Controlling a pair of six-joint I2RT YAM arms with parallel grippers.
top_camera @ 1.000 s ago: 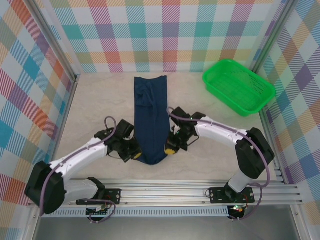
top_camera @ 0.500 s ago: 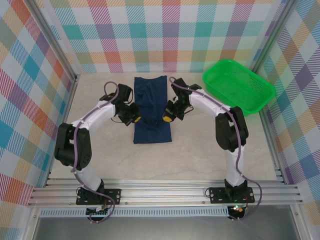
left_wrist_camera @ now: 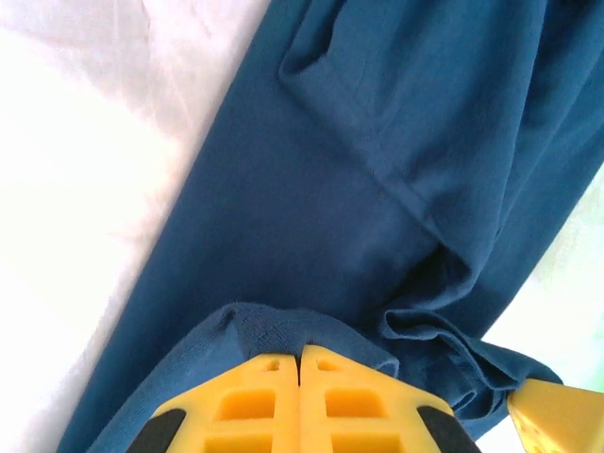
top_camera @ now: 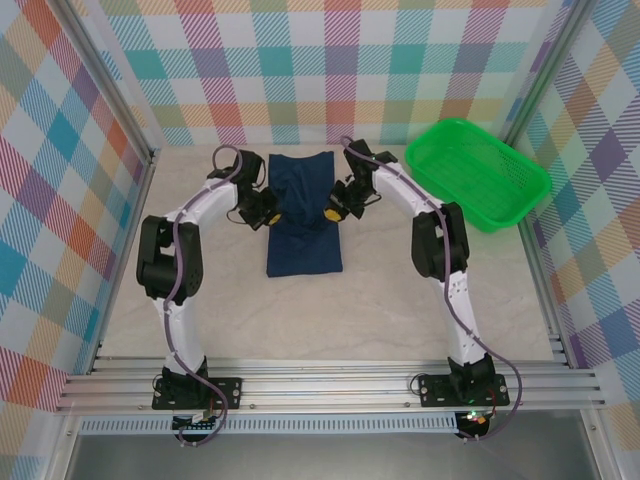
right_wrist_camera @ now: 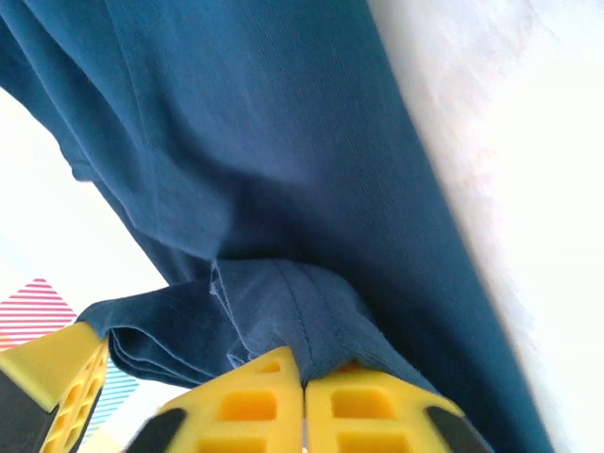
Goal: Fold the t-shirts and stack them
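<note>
Fabric of the navy t-shirt (top_camera: 305,245) is clamped by both end effectors. We see the left end effector (top_camera: 266,218) clenched on the shirt's left edge and the right end effector (top_camera: 334,212) clenched on its right edge. The shirt lies on the counter (top_camera: 400,290) at far centre, left of the green basket (top_camera: 478,172).
</note>
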